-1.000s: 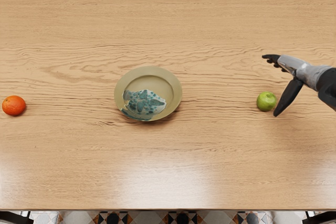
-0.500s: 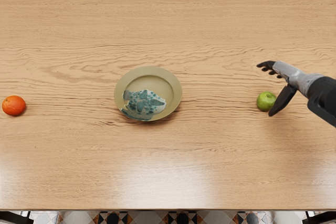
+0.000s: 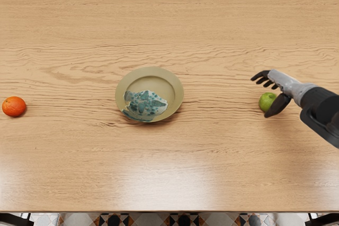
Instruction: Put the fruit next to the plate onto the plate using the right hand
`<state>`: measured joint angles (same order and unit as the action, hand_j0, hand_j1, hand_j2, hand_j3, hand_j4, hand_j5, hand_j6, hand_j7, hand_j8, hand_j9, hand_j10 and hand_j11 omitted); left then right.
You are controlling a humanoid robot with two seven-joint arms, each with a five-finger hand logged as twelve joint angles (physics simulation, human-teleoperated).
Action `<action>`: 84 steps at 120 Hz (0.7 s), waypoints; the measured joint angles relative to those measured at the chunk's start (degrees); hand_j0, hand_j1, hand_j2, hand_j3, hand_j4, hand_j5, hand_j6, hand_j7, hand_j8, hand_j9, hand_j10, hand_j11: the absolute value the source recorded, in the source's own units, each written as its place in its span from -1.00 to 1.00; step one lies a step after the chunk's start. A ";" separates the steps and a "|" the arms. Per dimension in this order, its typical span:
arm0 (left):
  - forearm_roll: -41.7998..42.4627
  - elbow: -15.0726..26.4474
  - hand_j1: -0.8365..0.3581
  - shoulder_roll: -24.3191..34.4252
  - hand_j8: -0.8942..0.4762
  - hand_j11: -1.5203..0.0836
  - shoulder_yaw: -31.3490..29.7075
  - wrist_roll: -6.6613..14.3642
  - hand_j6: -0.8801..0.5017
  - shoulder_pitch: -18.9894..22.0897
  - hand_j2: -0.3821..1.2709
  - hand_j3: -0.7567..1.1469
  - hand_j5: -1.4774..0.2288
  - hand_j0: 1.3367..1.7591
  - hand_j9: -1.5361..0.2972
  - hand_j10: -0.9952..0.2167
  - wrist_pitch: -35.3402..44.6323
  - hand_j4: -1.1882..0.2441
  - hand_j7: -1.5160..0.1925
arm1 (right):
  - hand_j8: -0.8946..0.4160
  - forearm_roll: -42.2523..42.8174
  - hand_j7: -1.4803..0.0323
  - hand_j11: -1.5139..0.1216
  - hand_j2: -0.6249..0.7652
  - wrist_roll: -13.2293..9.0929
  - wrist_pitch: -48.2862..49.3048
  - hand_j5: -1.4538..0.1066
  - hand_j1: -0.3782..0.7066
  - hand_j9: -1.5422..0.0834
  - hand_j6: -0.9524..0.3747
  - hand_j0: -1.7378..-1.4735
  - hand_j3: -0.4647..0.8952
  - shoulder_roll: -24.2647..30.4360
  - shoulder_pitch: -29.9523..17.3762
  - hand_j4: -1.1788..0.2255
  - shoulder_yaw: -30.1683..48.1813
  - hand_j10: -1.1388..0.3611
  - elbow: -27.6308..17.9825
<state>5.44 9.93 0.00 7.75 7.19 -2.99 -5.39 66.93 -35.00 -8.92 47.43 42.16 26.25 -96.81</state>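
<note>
Green apple (image 3: 266, 101) near right edge of table (image 3: 212, 173), touching-close on plate side of right hand (image 3: 276, 89). Hand released, fingers spread, nothing grasped. Plate (image 3: 175, 85) well apart, near middle of table.

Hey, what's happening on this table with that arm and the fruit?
A robot's right hand, entering from the right, hangs over a green apple with fingers spread, not closed on it. The apple sits on the wooden table, well right of the gold-rimmed plate in the middle, which holds no fruit. An orange lies untouched at the far left. No left arm shows.
</note>
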 joint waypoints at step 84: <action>0.00 0.00 0.98 0.00 0.30 0.90 0.00 0.01 0.27 0.00 -0.54 -0.21 0.73 0.52 0.68 0.64 -0.01 0.66 0.77 | -0.21 3.31 0.32 0.26 -0.20 0.00 -1.41 0.25 -0.13 0.30 -0.13 -0.40 -0.32 -1.02 -2.06 0.15 -0.15 0.02 1.77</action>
<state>5.44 9.93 0.00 7.75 7.20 -2.99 -5.40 70.24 -35.00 -10.33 46.41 40.11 26.10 -95.04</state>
